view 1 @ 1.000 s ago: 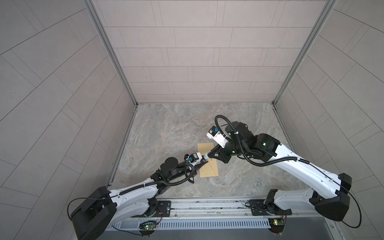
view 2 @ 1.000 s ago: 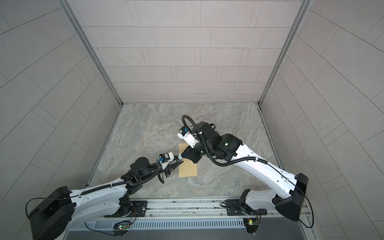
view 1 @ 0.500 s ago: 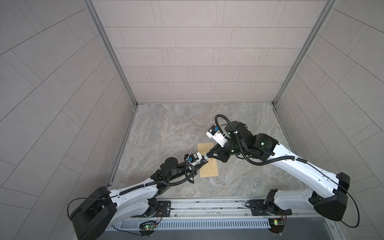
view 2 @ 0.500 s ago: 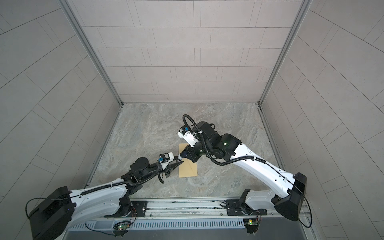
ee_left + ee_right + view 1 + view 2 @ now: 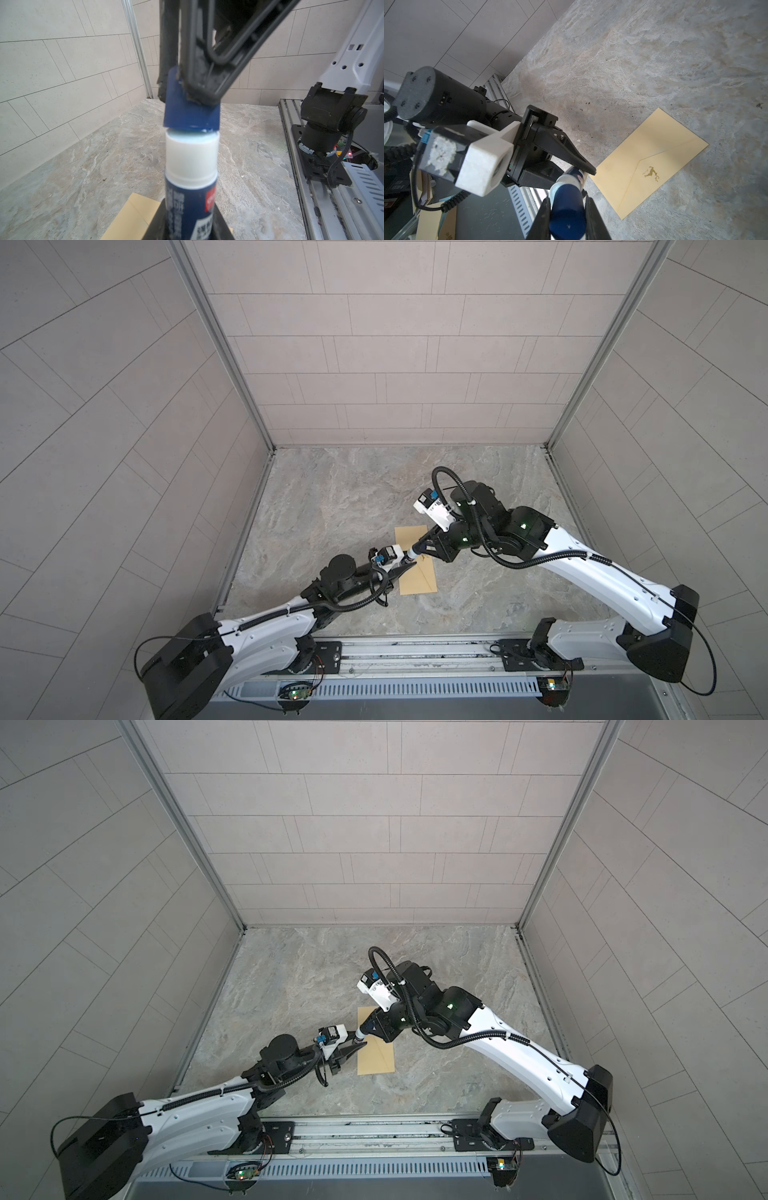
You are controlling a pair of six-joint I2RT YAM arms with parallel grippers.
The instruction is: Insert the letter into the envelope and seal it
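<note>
The mustard-tan envelope (image 5: 419, 578) (image 5: 376, 1058) lies flat on the marble table, flap folded down, with a small deer mark on it (image 5: 651, 173). One corner of it shows in the left wrist view (image 5: 128, 218). The letter is not in view. Just above the envelope's left edge, both grippers hold one glue stick. My left gripper (image 5: 409, 568) (image 5: 191, 226) is shut on its blue body (image 5: 190, 207), whose white neck is bare. My right gripper (image 5: 417, 554) (image 5: 568, 203) is shut on the blue cap (image 5: 191, 112) (image 5: 568, 216), which sits slightly tilted at the neck's tip.
Tiled walls (image 5: 395, 364) close in the table on three sides. A metal rail (image 5: 415, 649) with both arm bases runs along the front edge. Loose tan paper (image 5: 436, 218) lies beyond that rail.
</note>
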